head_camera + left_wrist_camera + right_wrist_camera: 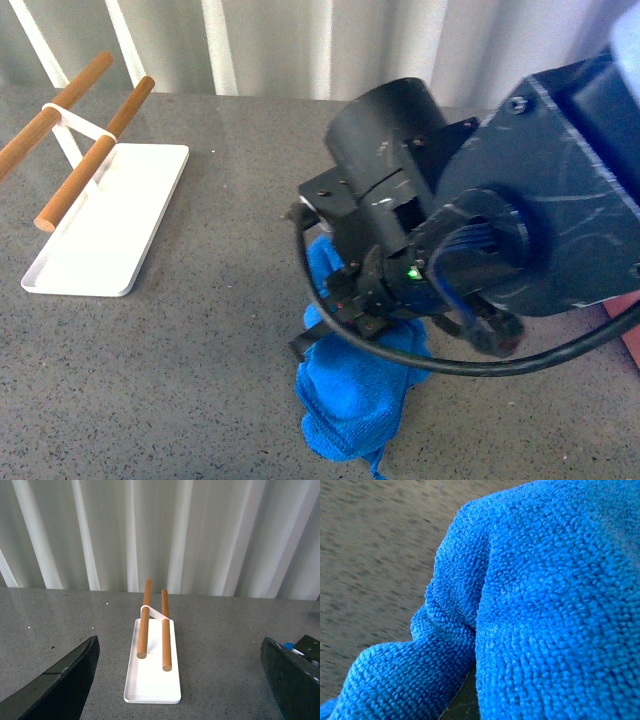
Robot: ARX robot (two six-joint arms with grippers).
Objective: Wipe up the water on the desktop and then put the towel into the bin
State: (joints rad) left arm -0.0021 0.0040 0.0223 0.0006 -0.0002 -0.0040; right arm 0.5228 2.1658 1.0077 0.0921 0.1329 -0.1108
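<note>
1. Blue microfibre, the towel [350,405], lies bunched on the speckled grey worktop [200,380] at the lower centre of the front view. It is well apart from the white tray [70,270] with wooden bars [95,170] at upper left.
2. The right arm [520,220] bears down on the towel's upper part, and blue pile fills the right wrist view. The right fingers are hidden under the wrist, so it cannot be told whether they are clamped on the cloth or only pressing it.
3. The left fingers [65,685] stand wide apart, holding nothing, facing the tray.
4. The step in hand looks like grasping the towel to lift it, and no water shows on the stone.
5. The next move likely calls for a firm pinch through the thick folds before any lift toward the bin, which is not plainly in view.
</note>
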